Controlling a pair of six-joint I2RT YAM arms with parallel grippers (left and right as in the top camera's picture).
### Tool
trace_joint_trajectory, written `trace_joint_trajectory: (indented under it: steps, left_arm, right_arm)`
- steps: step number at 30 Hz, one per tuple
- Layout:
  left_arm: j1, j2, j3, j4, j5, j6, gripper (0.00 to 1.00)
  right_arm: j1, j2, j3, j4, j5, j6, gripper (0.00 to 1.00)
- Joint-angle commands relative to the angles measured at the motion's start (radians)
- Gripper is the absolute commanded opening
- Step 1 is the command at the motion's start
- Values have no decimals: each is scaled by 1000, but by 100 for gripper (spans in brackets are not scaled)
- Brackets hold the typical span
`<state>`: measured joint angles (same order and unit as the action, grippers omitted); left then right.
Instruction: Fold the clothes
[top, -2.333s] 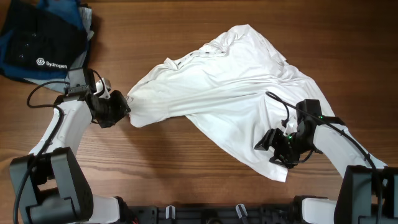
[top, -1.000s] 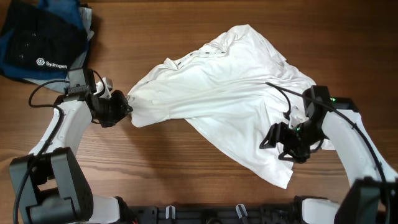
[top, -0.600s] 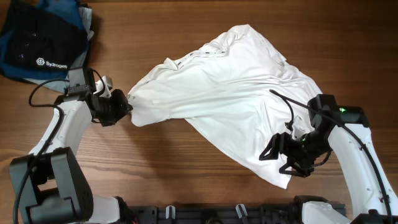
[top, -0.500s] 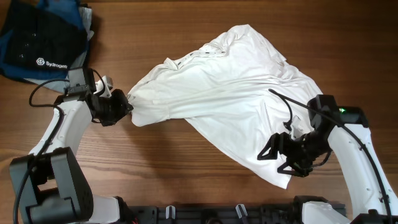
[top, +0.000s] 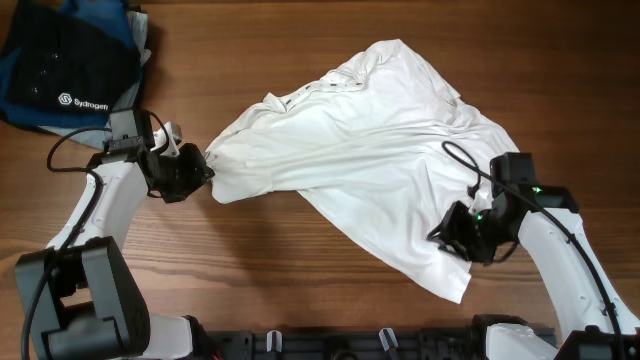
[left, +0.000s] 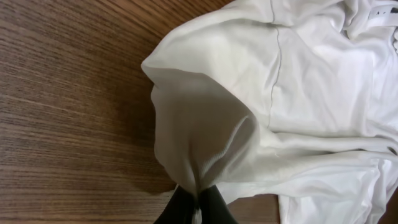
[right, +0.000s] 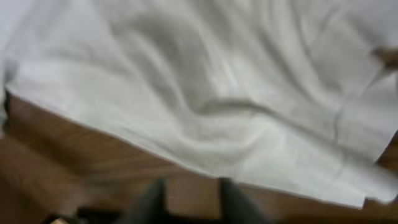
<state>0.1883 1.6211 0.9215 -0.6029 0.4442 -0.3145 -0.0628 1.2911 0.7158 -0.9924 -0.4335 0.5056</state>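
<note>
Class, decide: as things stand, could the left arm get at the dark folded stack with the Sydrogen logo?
Probably yes, once freed. The dark folded stack lies just beyond the left gripper, bare table between them, but that gripper is shut on the white garment's edge and must release it first.

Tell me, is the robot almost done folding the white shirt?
Not nearly. Done: no neat fold shows yet; the white shirt lies spread and wrinkly on the table. In hand: the left jaws are shut, pinching its left corner. The right jaws are at its lower right edge, but that view is too blurry to tell if they grip. Left: all the folding.
</note>
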Motion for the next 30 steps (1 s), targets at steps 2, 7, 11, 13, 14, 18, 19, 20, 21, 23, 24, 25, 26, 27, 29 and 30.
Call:
trace_joint_trajectory:
  steps: [2,7,11,13,14,18,19,20,21,23,24,25,26,27,29,30]
  left_arm:
    - [-1,-19,14,-5,20,23,4]
    - [-1,-19,14,-18,19,23,4]
    - [-1,-19,14,-18,19,24,4]
    - [-1,-19,14,-18,19,23,4]
    - [-1,-19,14,-18,19,23,4]
    - [-1,-19,14,-18,19,23,4]
    - [-1,-19,14,-18,19,23,4]
    - [-1,-19,14,-18,20,23,4]
    - [-1,-19,14,-18,20,23,4]
    - [-1,-19,14,-19,20,23,4]
    - [-1,-19,14,-19,20,23,4]
    - [-1,-19,14,-21,20,23,4]
    - [-1,-19,14,-23,20,23,4]
    - [-1,-19,14,-25,20,23,4]
    - [-1,-19,14,-28,20,23,4]
    - [-1,-19,14,-29,20,23,4]
  right_arm:
    - [-4,33,-3,75,95,100,4]
    - [-4,128,-4,-10,132,97,4]
    - [-4,192,-5,-66,120,97,4]
    - [-4,205,-5,-75,120,96,4]
    - [-4,209,-5,-80,124,97,4]
    - [-4,212,-5,-70,166,144,4]
    - [-4,216,-5,-55,183,156,4]
    - [-4,222,-5,-32,195,155,4]
    - [-4,234,-5,-9,198,164,4]
    - [-4,275,-5,42,186,178,4]
    - [-4,301,-5,58,187,178,4]
    - [-4,330,-5,63,186,178,4]
    - [-4,360,-5,71,187,174,4]
    - [-4,385,-5,76,187,174,4]
    - [-4,447,-5,99,170,172,4]
    - [-4,477,-5,115,169,174,4]
